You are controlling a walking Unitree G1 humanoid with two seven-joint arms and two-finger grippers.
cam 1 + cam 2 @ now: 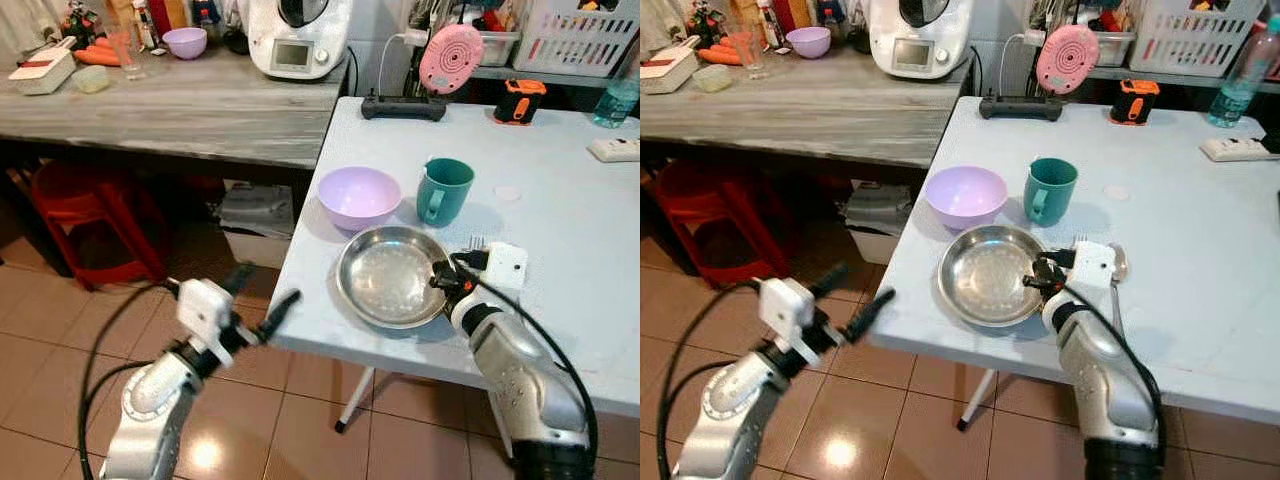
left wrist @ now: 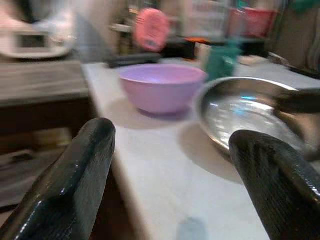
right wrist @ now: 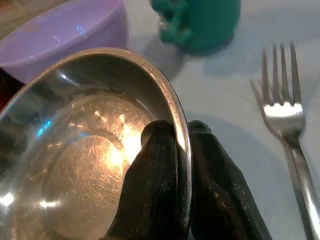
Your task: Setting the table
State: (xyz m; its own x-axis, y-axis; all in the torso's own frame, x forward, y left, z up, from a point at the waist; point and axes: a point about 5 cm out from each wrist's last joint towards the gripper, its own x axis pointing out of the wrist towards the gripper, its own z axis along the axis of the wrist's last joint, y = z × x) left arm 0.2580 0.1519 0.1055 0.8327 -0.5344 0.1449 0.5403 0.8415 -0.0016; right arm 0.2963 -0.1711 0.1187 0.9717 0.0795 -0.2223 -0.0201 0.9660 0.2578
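A steel plate (image 1: 385, 275) is held tilted just above the pale table (image 1: 570, 210) near its front edge. My right gripper (image 1: 441, 277) is shut on the plate's right rim (image 3: 181, 135), one finger inside and one outside. Behind the plate stand a lilac bowl (image 1: 358, 196) and a teal mug (image 1: 442, 189). A fork (image 3: 285, 115) and a spoon (image 1: 1119, 262) lie just right of the plate, partly hidden by my wrist. My left gripper (image 1: 262, 300) hangs open off the table's left front corner, holding nothing, fingers (image 2: 75, 185) pointing at the bowl.
A grey counter (image 1: 200, 105) with a kitchen machine (image 1: 297, 35), a second lilac bowl (image 1: 185, 42) and a glass stands back left. A red stool (image 1: 85, 215) and a bin sit under it. A pink disc, an orange device, a bottle and a basket line the table's back.
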